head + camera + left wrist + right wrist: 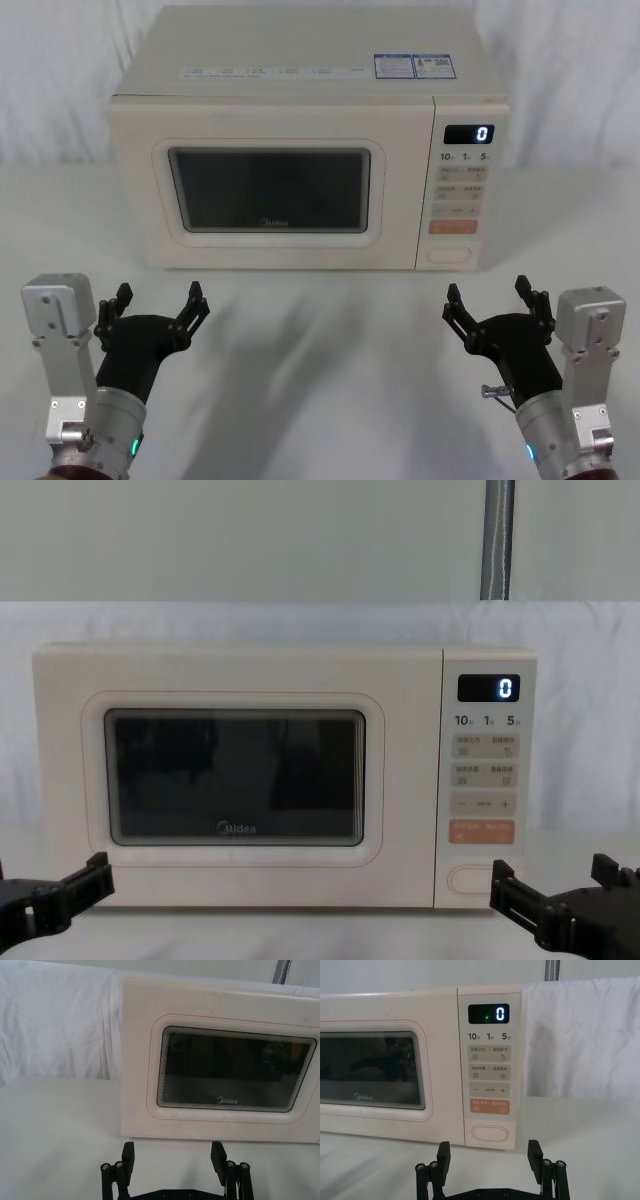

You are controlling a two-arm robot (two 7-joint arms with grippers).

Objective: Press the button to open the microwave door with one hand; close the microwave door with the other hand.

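Observation:
A cream microwave stands at the back of the white table. Its door (270, 190) (225, 1065) (235, 780) is flush with the front, with a dark window and a grey Midea logo. The wide pill-shaped button (448, 255) (490, 1133) (468, 879) sits at the bottom of the control panel, under the orange key. My left gripper (160, 305) (173, 1155) hovers open in front of the door's lower left. My right gripper (497, 297) (489, 1152) hovers open in front of the button, a short way from it.
The control panel (465, 190) shows a lit 0 on its display (489, 1013). A white cloth covers the table (320, 360) and the wall behind. A grey pole (497, 540) rises behind the microwave on the right.

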